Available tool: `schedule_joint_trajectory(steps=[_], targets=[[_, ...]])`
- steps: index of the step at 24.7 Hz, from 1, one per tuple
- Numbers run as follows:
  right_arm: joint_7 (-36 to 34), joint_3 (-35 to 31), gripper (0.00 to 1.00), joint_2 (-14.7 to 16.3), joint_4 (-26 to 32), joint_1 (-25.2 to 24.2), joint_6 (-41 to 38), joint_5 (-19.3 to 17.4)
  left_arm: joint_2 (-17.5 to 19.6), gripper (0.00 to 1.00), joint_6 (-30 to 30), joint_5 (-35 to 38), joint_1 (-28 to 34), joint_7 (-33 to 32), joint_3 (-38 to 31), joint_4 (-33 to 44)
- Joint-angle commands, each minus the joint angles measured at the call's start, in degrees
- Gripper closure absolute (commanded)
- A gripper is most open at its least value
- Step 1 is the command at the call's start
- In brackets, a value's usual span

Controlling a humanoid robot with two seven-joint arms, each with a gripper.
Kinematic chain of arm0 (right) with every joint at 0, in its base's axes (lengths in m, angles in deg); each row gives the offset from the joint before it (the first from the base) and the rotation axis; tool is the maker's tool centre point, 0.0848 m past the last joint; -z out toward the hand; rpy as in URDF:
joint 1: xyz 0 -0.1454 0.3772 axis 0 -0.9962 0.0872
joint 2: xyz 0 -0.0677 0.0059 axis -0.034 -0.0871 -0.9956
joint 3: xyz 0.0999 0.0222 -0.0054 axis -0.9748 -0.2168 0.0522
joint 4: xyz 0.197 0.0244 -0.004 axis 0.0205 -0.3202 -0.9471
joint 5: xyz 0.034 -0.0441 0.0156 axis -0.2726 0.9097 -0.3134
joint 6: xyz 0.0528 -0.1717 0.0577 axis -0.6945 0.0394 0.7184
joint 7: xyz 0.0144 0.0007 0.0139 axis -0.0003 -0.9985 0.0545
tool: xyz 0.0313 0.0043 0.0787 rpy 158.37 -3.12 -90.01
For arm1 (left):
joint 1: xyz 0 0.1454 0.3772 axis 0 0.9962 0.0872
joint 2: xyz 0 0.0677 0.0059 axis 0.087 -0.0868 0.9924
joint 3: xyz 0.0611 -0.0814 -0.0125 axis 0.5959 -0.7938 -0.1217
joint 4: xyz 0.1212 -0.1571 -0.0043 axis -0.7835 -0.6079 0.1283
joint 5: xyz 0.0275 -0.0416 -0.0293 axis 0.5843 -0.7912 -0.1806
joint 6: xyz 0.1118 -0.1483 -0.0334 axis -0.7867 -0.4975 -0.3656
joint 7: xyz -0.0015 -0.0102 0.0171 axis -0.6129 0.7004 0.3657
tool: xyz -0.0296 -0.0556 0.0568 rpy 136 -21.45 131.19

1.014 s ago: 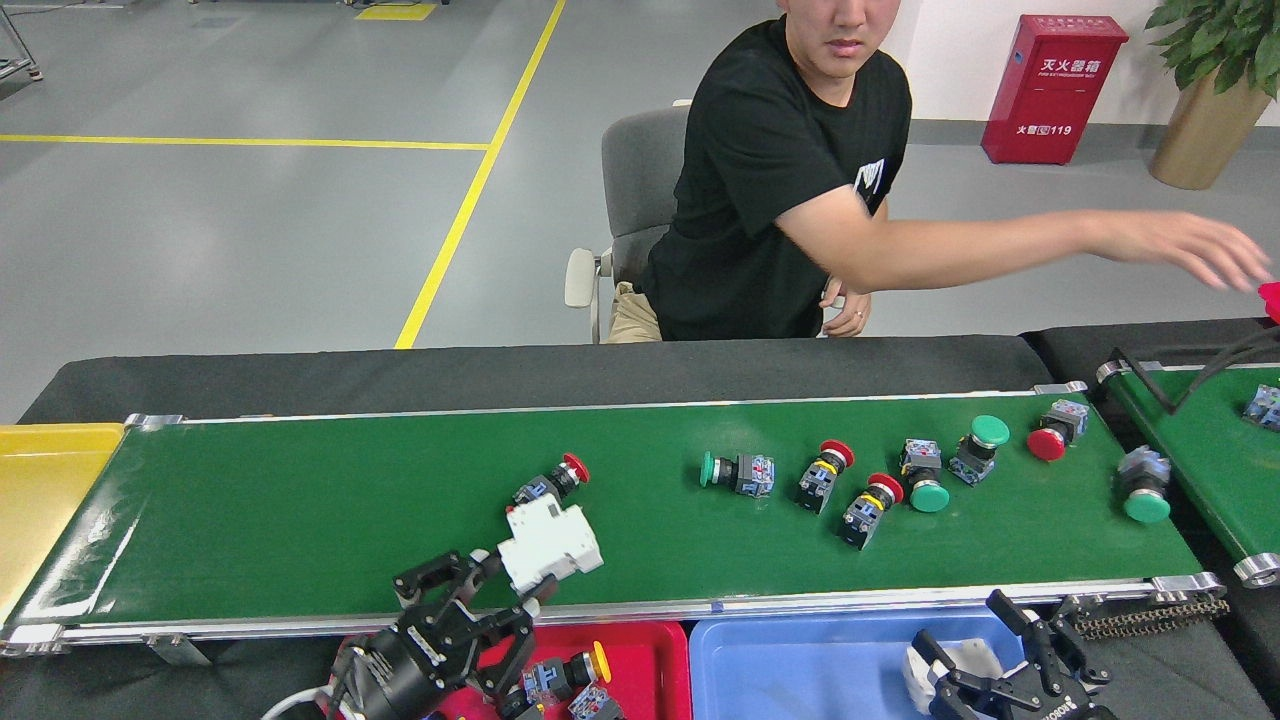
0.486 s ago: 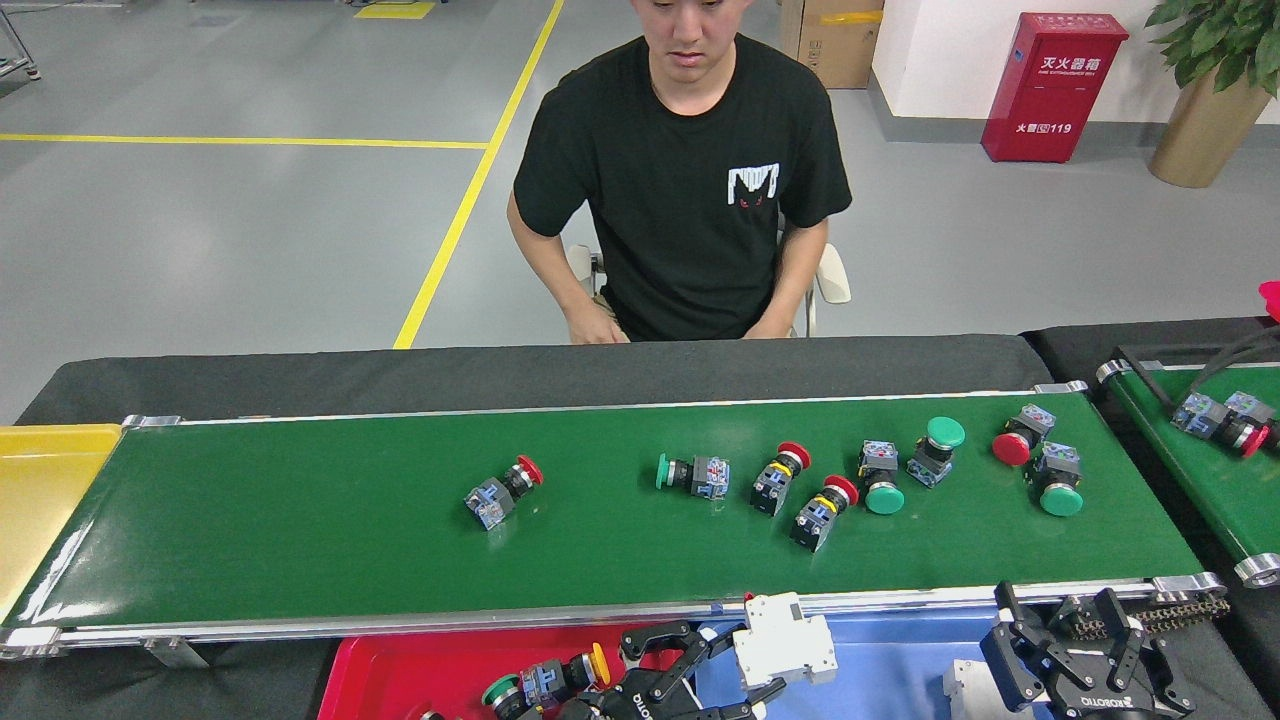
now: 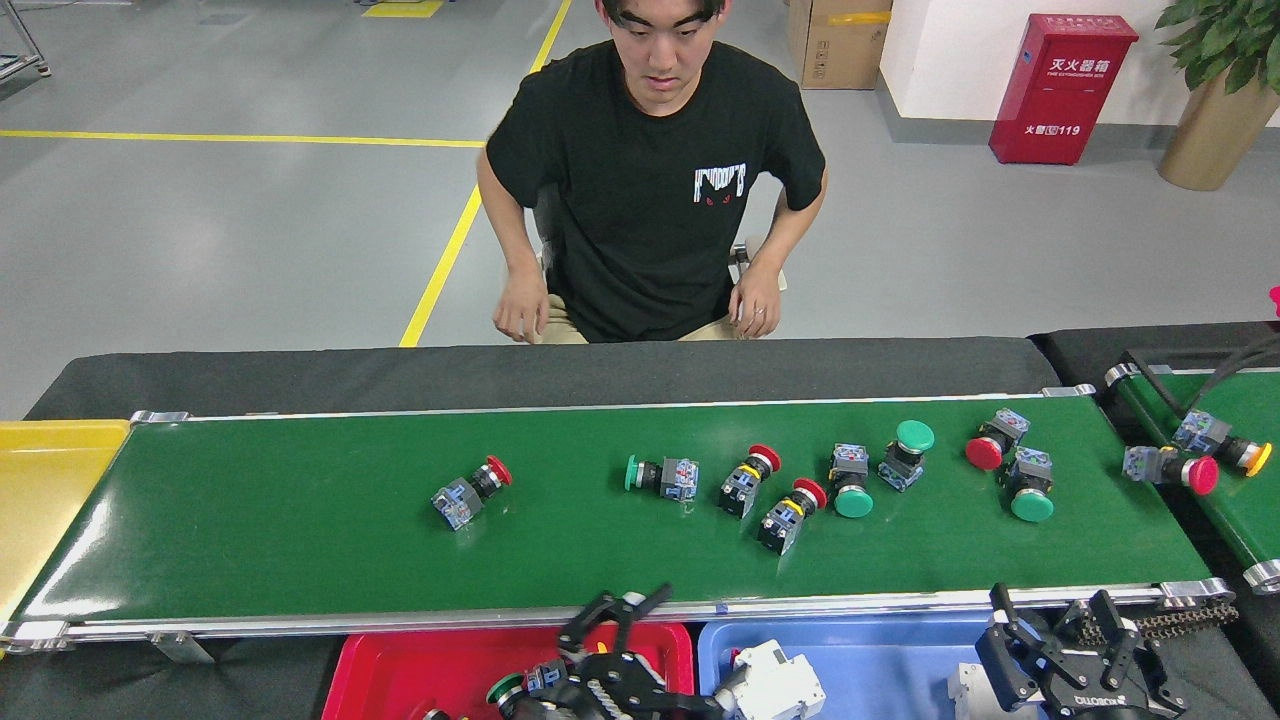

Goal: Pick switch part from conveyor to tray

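The conveyor (image 3: 300,540) carries several red and green push-button switch parts, the nearest a red one (image 3: 470,491) at right of centre. A white block-shaped switch part (image 3: 778,685) lies in the blue tray (image 3: 880,650), free of any finger. My left gripper (image 3: 618,612) stands open at the belt's front rail, over the red tray (image 3: 400,670), just left of the white part. My right gripper (image 3: 1055,625) is open and empty over the blue tray's right end, beside another white part (image 3: 962,686).
The red tray holds a few push-button switches (image 3: 525,686). A yellow bin (image 3: 50,480) sits at the belt's left end. A second green belt (image 3: 1225,440) with switches is at the right. A person (image 3: 650,190) sits behind the black-covered table.
My left gripper carried the white part from over the belt rightward to the blue tray and let it go. The belt's parts drifted left. The person drew the arm back and sat facing me.
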Motion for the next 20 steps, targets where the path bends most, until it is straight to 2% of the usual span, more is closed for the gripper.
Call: schedule_joint_trajectory(steps=[1,4,7,10,13,15,18,20], targets=[[0.3,2.5,0.03,-0.4,0.8,2.1,0.4,1.9,1.6,0.00,0.4,-0.9,1.5,4.6,-9.4,0.6],[2.0,7.2,0.03,-3.7,0.2,5.2,3.9,6.7,6.2,0.00,6.4,-5.6,4.6,5.3,-21.8,-3.6],[4.0,11.9,0.03,-5.4,-3.7,9.7,8.3,9.1,7.7,0.00,8.7,-9.6,4.5,5.2,-25.8,-6.8],[4.7,15.6,0.03,-6.0,-7.6,14.6,13.5,9.2,8.6,0.00,8.6,-9.7,3.5,5.2,-25.8,-7.6],[5.0,17.6,0.02,-6.4,-11.7,18.2,15.0,9.1,10.0,0.00,8.7,-9.3,-0.9,5.2,-25.3,-9.1],[5.0,17.9,0.02,-7.9,-15.1,20.3,15.0,9.1,13.5,0.00,9.1,-9.3,-5.5,5.0,-23.4,-13.9],[5.0,17.9,0.02,-9.5,-19.7,23.7,15.1,9.2,20.0,0.00,9.1,-9.9,-12.4,5.1,-15.0,-21.1],[5.0,18.1,0.02,-10.2,-22.1,25.6,15.1,9.1,22.5,0.00,9.1,-10.0,-15.7,5.2,-11.6,-25.6]])
